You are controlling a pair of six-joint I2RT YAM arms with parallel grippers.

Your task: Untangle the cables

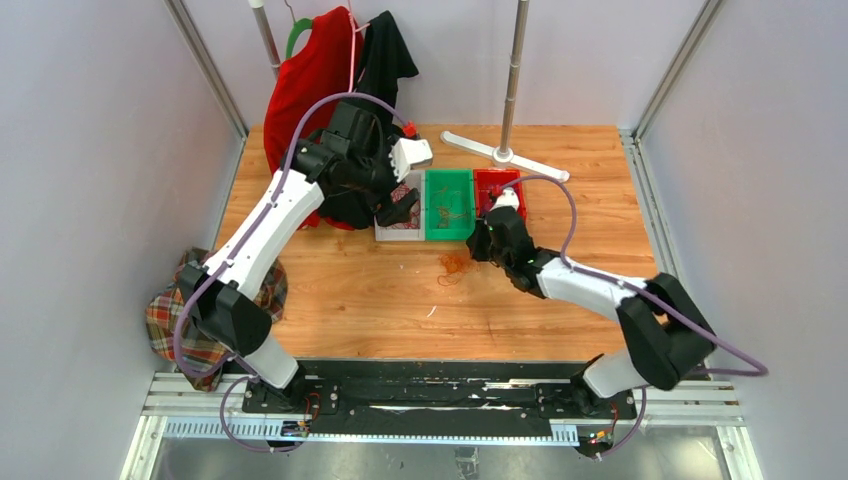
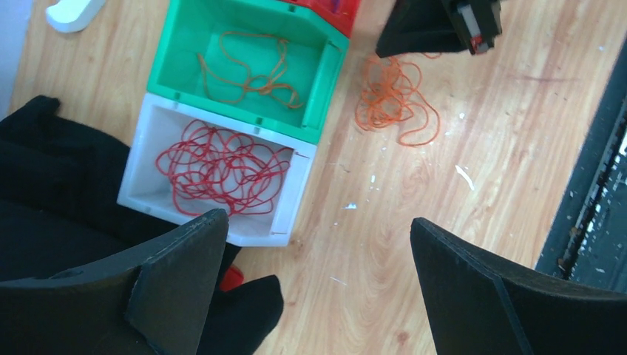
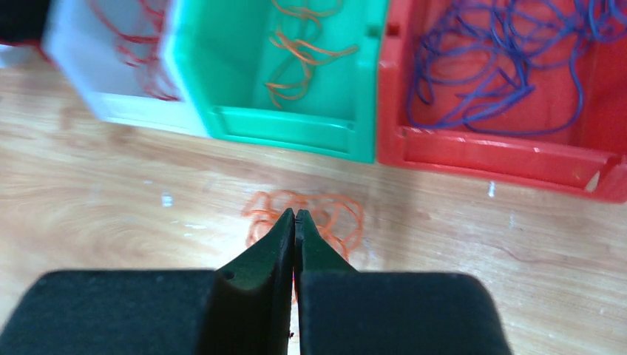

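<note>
A loose orange cable pile [image 1: 453, 265] [image 2: 392, 100] [image 3: 341, 214] lies on the wooden table in front of three bins. Red cables [image 2: 222, 166] fill the white bin [image 2: 140, 159]. More orange cable [image 2: 251, 74] [image 3: 303, 52] lies in the green bin [image 1: 449, 232]. Purple cables [image 3: 488, 66] sit in the red bin [image 3: 503, 151]. My right gripper [image 3: 295, 213] [image 1: 478, 243] is shut, its tips right over the orange pile; I cannot tell whether a strand is pinched. Above the white bin's front corner my left gripper [image 2: 316, 220] [image 1: 397, 208] hangs wide open and holds nothing.
Black cloth [image 2: 44, 192] lies beside the white bin, under my left arm. Red and black garments [image 1: 320, 70] hang at the back left. A metal pole with a white foot [image 1: 505, 152] stands at the back. A plaid cloth [image 1: 170, 320] lies at the left edge.
</note>
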